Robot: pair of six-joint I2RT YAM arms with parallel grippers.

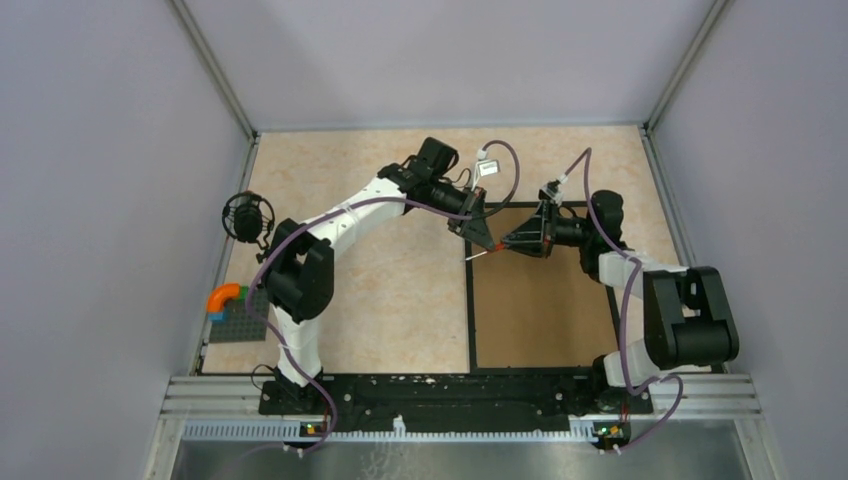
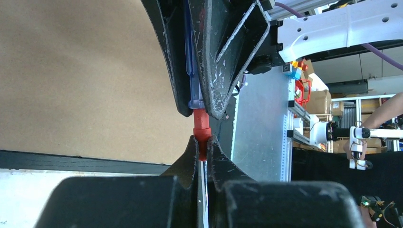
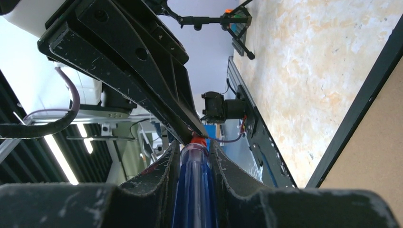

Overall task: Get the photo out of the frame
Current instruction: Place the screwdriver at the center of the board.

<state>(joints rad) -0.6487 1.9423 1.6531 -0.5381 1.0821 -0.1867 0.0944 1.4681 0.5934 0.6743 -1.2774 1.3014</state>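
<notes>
The frame (image 1: 470, 310) lies face down on the right half of the table, its brown board back (image 1: 540, 300) up; its black rim (image 2: 71, 161) (image 3: 361, 104) shows in both wrist views. The photo is hidden. Above the frame's far left corner both grippers hold one screwdriver (image 1: 483, 253). My left gripper (image 2: 203, 142) (image 1: 490, 243) is shut on its red collar (image 2: 201, 126) and thin metal shaft. My right gripper (image 3: 195, 147) (image 1: 512, 243) is shut on its clear blue handle (image 3: 195, 190). The two grippers meet tip to tip.
A grey studded plate with an orange and blue arch (image 1: 235, 310) sits at the table's left edge. A black round device on a stand (image 1: 247, 216) is by the left wall. Walls close in the beige table (image 1: 400, 300) on three sides.
</notes>
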